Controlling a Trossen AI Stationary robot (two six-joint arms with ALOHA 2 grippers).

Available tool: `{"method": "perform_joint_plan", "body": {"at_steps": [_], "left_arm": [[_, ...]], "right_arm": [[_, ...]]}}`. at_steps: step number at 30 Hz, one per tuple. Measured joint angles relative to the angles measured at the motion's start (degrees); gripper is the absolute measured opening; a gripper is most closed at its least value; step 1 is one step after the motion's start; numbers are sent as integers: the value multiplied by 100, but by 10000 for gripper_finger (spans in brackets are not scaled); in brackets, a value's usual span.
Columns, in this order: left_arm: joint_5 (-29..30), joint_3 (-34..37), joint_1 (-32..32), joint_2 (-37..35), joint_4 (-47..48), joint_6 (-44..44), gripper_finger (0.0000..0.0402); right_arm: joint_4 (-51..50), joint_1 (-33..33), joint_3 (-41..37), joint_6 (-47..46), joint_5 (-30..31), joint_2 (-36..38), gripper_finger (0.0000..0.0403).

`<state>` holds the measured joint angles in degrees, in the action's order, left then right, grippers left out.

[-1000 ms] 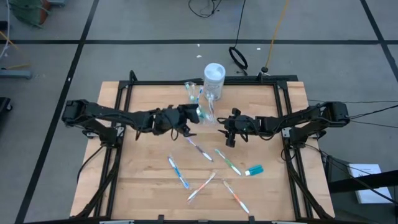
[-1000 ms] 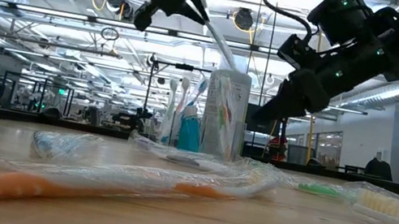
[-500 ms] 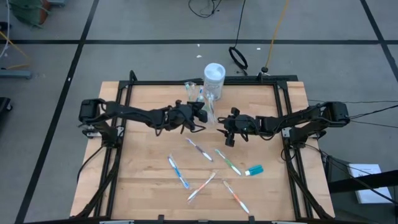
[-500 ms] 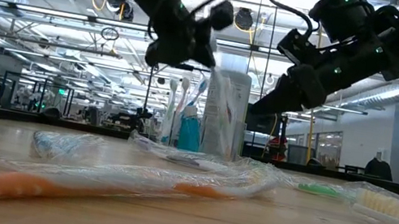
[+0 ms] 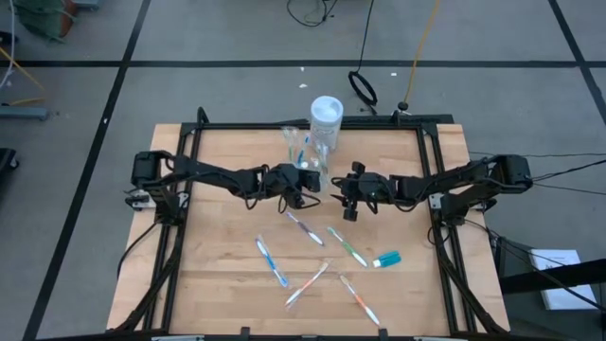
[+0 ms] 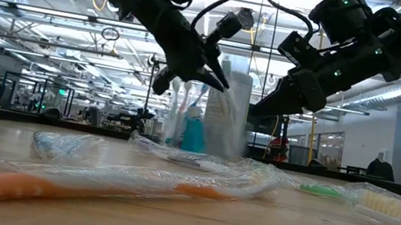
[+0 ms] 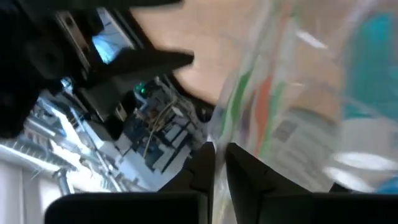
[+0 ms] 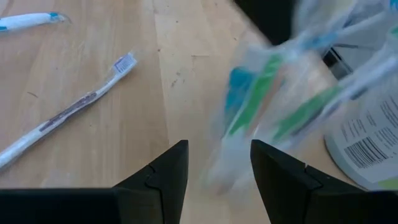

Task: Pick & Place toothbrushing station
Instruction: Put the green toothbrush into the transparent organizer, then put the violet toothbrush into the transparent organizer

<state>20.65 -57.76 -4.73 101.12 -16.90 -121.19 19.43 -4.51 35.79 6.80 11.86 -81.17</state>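
Note:
The toothbrushing station [image 5: 294, 142], a small clear holder with brushes standing in it, sits at the table's far middle, and its brushes [image 6: 184, 110] show in the low view. My left gripper [image 5: 303, 180] [image 6: 214, 75] hangs just near of it, shut on a clear-wrapped toothbrush [image 5: 318, 170] [image 7: 255, 99]. My right gripper [image 5: 347, 201] [image 8: 214, 163] hovers open just right of that pack, nothing between its fingers; the pack [image 8: 261, 99] shows blurred ahead of it. My left gripper pinches the clear wrapper's end [image 7: 219, 138] between its two fingers, which stand almost closed. The fingers come from the table's left, slanting down. The pack runs on past the fingertips along them. Whether its far end touches the table, I cannot tell.
A taller white-capped container [image 5: 326, 117] stands right behind the pack. Several wrapped toothbrushes [image 5: 303, 227] [image 5: 349, 247] [image 5: 272, 262] lie on the near half of the table, with a blue tube [image 5: 386, 259] at the right. A wrapped toothbrush [image 8: 74, 112] lies near my right gripper.
My left gripper has come down and gone toward the table's right, toward the white-capped container, tipping further downward with the wrapped toothbrush in its hold. The pack has come down with it.

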Motion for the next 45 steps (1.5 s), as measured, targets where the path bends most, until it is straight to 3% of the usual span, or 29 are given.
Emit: {"method": "perform_joint_plan", "body": {"at_steps": [4,18,26,31,36,40,42,45], "left_arm": [[-121,0,26,17,-38,49,50],[-110,0,170,9,-618,292,186],[69,0,716,-52,-2384,1827,202],[393,-9,909,-541,-2479,2483,189],[1450,-11,982,-1146,-2199,4133,179],[2001,-11,1001,-1666,-657,6501,175],[1964,-11,1000,-1878,440,7874,175],[1325,-11,960,-2076,2040,9933,175]], "right_arm": [[-1,-42,0,-28,0,0,164],[-1,-44,0,6,-13,0,164],[-1,-44,0,-6,-13,0,164],[-5,-42,0,-8,-16,0,164],[-6,-42,0,-14,-17,0,164],[-16,-42,0,-211,-17,0,164],[-20,-42,0,-321,-17,0,164],[-38,-42,0,-332,-17,0,164]]}}
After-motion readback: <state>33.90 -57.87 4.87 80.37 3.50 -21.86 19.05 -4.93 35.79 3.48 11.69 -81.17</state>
